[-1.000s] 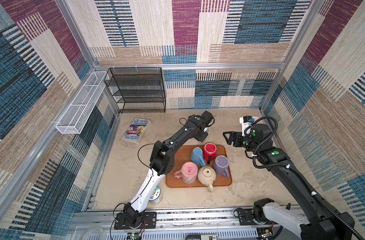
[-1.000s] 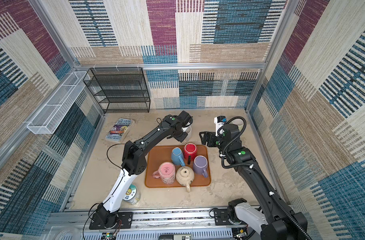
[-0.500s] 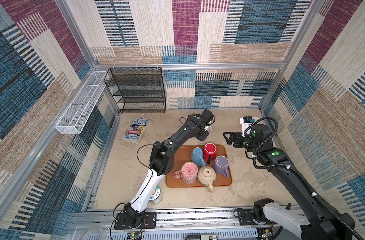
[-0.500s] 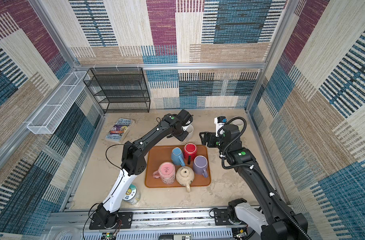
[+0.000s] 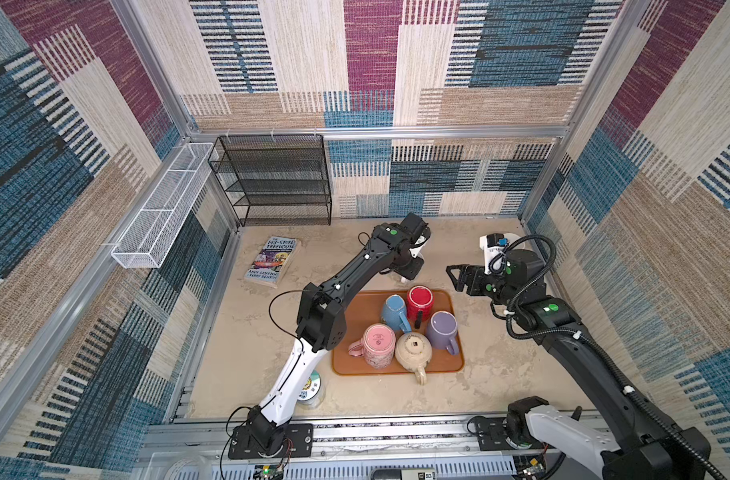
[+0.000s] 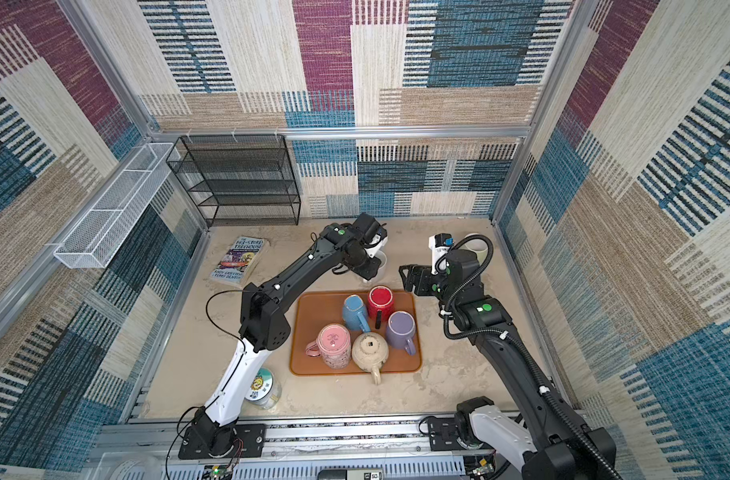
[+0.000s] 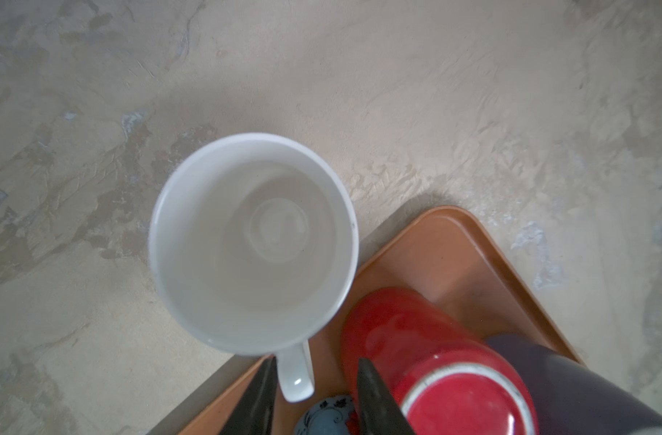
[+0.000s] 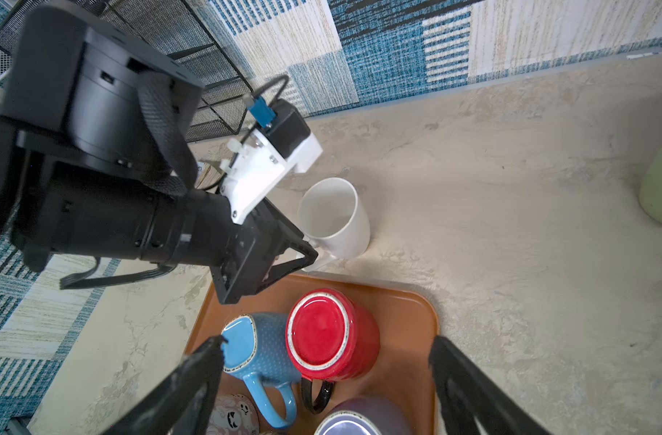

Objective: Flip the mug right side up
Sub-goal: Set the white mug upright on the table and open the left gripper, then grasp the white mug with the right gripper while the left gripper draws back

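in both top views the white mug (image 6: 381, 268) stands on the tabletop (image 5: 251, 353) just past the far edge of the tray (image 5: 355, 307), mostly hidden under the left hand (image 6: 365, 272). the right hand (image 5: 452, 279) hangs above the tabletop beside the tray's far right corner, well apart from the white mug, its jaws spread and holding nothing. on the tray a red mug (image 5: 419, 301), blue mug (image 5: 394, 311), purple mug (image 5: 442, 330), pink mug (image 5: 378, 345) and cream mug (image 5: 413, 353) sit bottom up. a book (image 5: 272, 262) lies to the left, near a black rack (image 5: 276, 183) at the back wall.

the left wrist view looks straight down into the white mug (image 7: 254, 244), which is upright with its mouth up and nothing inside. its handle (image 7: 295, 376) points toward the tray, and the two dark fingers (image 7: 374, 403) stand on either side of it. one sits close against the handle and the other is clearly apart, so the left hand is partly open and not clamped on the handle.

in the right wrist view the white mug (image 8: 337, 218) stands upright by the tray's rim with the left hand (image 8: 284, 256) at its handle. the right hand's fingers (image 8: 194, 376) are wide apart and hold nothing, with the red and blue mugs showing below them. a green cup (image 8: 661, 192) sits at the edge.
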You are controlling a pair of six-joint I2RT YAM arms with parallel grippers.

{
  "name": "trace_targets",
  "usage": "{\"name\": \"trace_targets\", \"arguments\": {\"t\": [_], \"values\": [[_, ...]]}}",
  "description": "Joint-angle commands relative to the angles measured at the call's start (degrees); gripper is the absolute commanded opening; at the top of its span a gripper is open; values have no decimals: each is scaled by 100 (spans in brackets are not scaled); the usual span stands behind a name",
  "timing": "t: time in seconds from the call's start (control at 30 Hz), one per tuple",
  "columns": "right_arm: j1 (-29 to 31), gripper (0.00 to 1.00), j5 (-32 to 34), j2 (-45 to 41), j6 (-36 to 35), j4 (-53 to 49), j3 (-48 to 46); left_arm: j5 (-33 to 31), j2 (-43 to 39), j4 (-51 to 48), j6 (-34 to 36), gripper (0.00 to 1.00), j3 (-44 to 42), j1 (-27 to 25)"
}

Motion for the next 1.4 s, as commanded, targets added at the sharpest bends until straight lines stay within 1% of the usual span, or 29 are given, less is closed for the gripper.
{"name": "trace_targets", "arguments": {"t": [0.0, 0.07, 0.1, 0.2, 0.37, 0.6, 0.7, 0.87, 1.0, 1.1, 1.23, 1.37], "values": [[3, 87, 96, 65, -14, -79, 80, 299, -290, 22, -323, 47, -36, 109], [1, 87, 121, 195, 6, -162, 153, 410, -523, 85, -403, 50, -148, 168], [15, 86, 126, 286, 21, -195, 184, 446, -669, 142, -437, 54, -270, 204], [166, 86, 247, 501, 94, -225, 267, 511, -1230, 432, -525, 59, -807, 263], [611, 86, 694, 897, 307, -179, 396, 501, -2501, 1195, -675, 63, -2284, 320], [1237, 85, 1343, 1706, 848, -28, 607, 276, -4534, 2188, -887, 65, -4735, 377], [1387, 84, 1460, 2120, 1024, 37, 812, 192, -5364, 2388, -977, 66, -5685, 402], [1543, 82, 1677, 2811, 1176, 73, 1267, 87, -6633, 2398, -996, 67, -6942, 534], [1623, 79, 1815, 3295, 1273, 49, 1618, 93, -7433, 2261, -979, 68, -7652, 671], [1676, 77, 1885, 3616, 1333, 11, 1849, 148, -7867, 2164, -927, 68, -8028, 740], [1748, 77, 1993, 3971, 1436, -39, 2074, 141, -8215, 1971, -806, 68, -8260, 813], [1810, 76, 2114, 4390, 1480, -144, 2339, 196, -8479, 2007, -750, 68, -8497, 881]]}}
